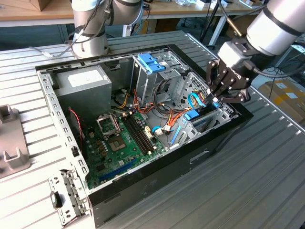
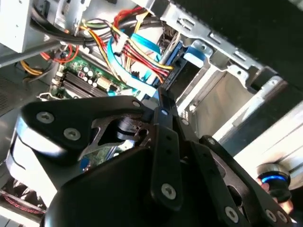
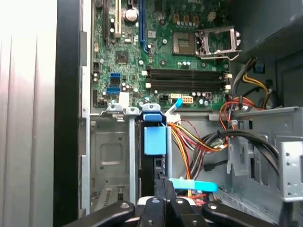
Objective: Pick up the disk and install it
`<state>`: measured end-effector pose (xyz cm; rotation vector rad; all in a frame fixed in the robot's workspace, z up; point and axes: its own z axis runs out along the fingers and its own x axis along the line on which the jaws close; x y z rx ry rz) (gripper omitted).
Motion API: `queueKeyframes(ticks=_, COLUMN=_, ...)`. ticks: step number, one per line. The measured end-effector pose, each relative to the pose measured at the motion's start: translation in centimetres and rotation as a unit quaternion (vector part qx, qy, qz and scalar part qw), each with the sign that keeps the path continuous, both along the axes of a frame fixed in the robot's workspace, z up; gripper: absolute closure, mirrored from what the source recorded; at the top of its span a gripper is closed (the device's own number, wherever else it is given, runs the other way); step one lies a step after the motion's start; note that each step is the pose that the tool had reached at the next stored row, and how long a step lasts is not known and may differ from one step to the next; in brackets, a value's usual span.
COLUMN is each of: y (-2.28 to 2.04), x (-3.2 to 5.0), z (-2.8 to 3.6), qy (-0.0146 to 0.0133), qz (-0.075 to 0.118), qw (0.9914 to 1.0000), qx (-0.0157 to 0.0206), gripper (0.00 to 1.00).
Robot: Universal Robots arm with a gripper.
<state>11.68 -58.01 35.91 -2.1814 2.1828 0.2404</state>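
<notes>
- Arm point(image 1: 274, 24): light grey, comes in from upper corner on exterior view's right, slopes down twd centre.
- Wrist block, black, sits just below the grey link, tilted.
- Gripper point(image 1: 214, 98): black, linkage-type, pointing down & slightly twd exterior view's left.
- Fingers point(image 1: 210, 81) drawn close together at tips, no visible gap.
- In both wrist views: black linkage bars w/ screws converge to a narrow point point(image 3: 161, 182); fingertips look pinched together point(image 2: 161, 101).
</notes>
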Motion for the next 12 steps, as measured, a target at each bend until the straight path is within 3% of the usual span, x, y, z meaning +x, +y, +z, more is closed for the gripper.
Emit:
queueKeyframes(ticks=4, y=0.00, x=0.84, z=0.67, qy=0.0006, qz=0.000, qw=1.00000, qx=0.0015, gripper=0.89)
queueKeyframes(ticks=7, y=0.00, x=2.30, z=1.18, qy=0.0024, qz=0.000, qw=0.99998, qx=0.0064, gripper=0.89)
queueKeyframes(ticks=12, y=0.01, x=3.30, z=1.99, qy=0.0034, qz=0.000, qw=0.99993, qx=0.0115, gripper=0.89)
